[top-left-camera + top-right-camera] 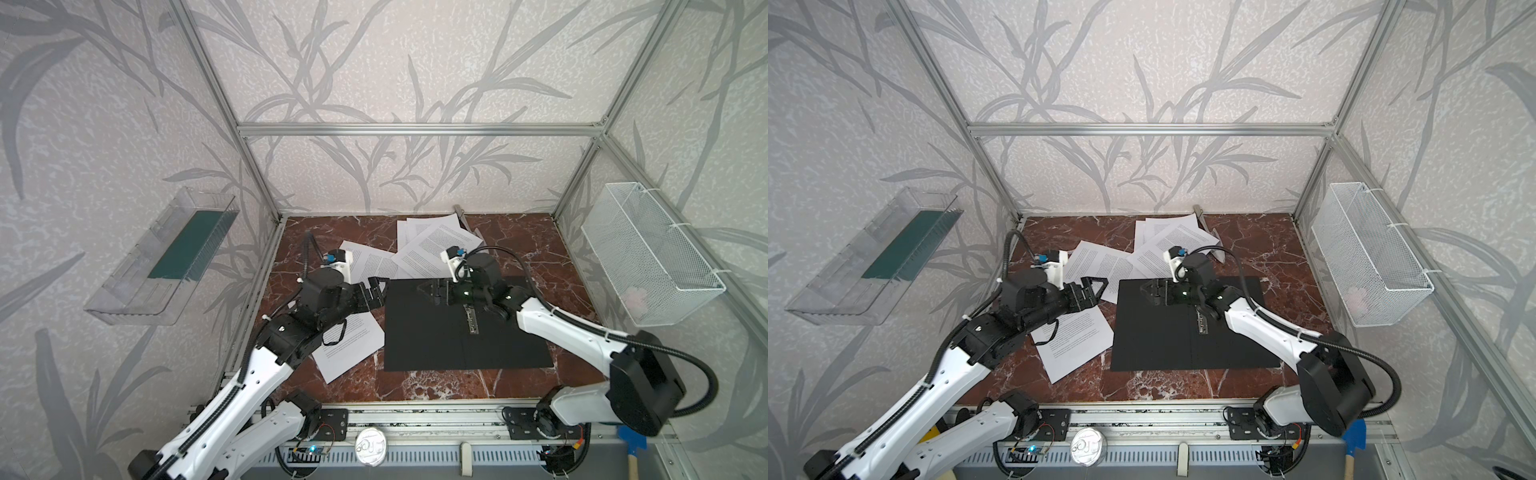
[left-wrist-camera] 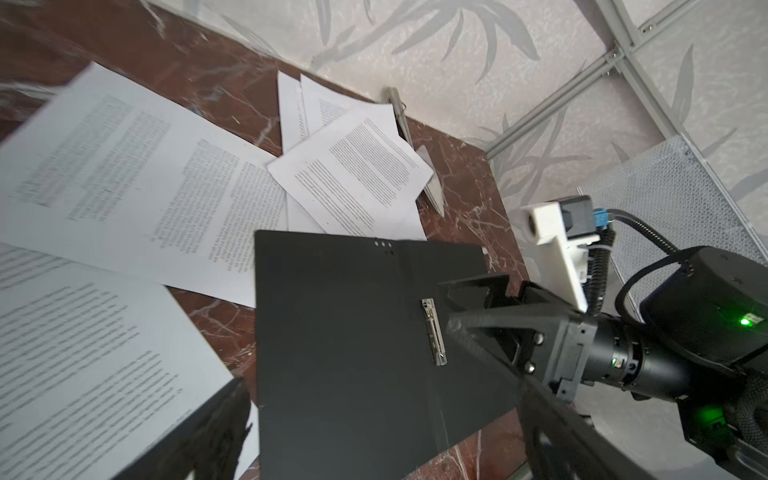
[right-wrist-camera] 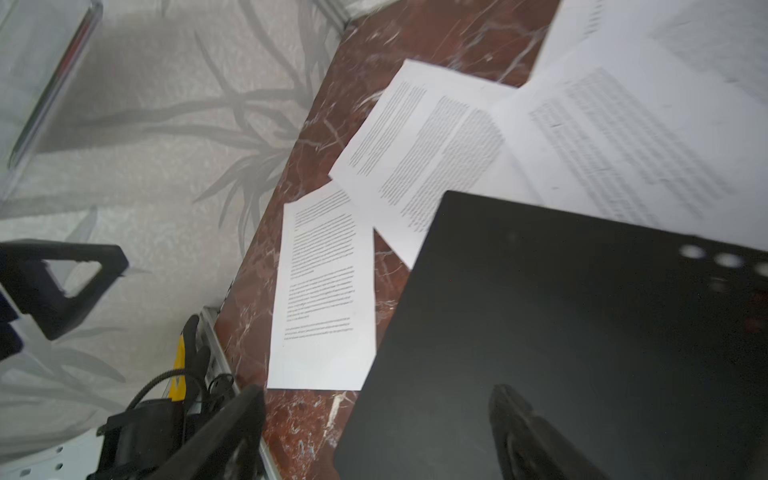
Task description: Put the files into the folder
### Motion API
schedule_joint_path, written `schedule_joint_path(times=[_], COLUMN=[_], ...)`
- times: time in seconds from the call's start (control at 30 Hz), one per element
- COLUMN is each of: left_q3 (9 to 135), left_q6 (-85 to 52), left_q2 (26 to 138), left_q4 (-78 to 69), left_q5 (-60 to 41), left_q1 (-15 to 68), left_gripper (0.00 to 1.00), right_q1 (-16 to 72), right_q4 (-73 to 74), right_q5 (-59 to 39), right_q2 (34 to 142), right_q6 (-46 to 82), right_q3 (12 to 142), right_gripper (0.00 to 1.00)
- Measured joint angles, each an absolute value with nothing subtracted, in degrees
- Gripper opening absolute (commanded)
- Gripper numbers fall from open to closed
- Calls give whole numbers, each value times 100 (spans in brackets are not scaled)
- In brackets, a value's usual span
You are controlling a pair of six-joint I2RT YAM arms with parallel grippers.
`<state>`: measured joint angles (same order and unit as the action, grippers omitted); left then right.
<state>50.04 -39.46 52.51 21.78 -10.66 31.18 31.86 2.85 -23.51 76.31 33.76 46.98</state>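
While its jaws stand spread with nothing between them, right gripper [image 1: 426,289] hangs over the folder's far edge. It looks just clear of the surface, but that's hard to tell. Left gripper [image 1: 379,291] is spread wide too, empty, just beside the folder's far left corner. Folder [image 1: 436,336] lies open flat on the table [image 1: 519,245], clip [image 1: 471,320] on the spine. Files [image 1: 432,245] lie loose outside it: a fan behind, folder's far edge over some; one sheet [image 1: 353,338] to its left, partly under the left arm.

Leaf-patterned grey wallpaper [image 1: 374,62] surrounds a red-brown marble tabletop [image 1: 374,382] inside aluminium framing [image 1: 415,129].
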Motion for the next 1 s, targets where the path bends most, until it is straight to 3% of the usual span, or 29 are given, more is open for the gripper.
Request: schedule_joint_path(times=[0.23,0.37,0.77,1.0], left_q3=[4327,4141,3507,3151], left_q6=[-4357,-4477,-4359,-4506], left_q2=[7002,7717,8189,8390], left_q4=[672,5,-1168,-1737], left_q5=[-2556,-3124,-3422,-3618], left_q1=[3188,3328,3575,3575], left_gripper=[99,99,99,99], right_q1=[1916,1372,1225,1225], right_q4=[-119,-193,-154,-115], right_q5=[-2456,-2630,-2777,-2967], right_q2=[6171,6047,6080,6287], right_q6=[3468,3428,3282,3277], right_q3=[3247,2705,2071,2071], right_gripper=[74,67,38,32])
